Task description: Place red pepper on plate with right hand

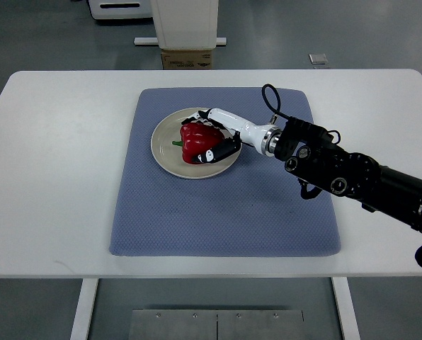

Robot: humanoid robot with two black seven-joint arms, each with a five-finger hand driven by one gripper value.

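A red pepper (195,141) with a green stem lies on a round cream plate (166,154) on the blue mat. My right hand (212,136), white with black fingers, reaches in from the right and wraps around the pepper's right side. Its fingers curl over the pepper's top and lower edge, touching it. The pepper rests on the plate's surface. My left arm does not show.
The blue mat (225,205) covers the middle of a white table (55,177). A cardboard box (187,58) and a white stand sit on the floor beyond the table's far edge.
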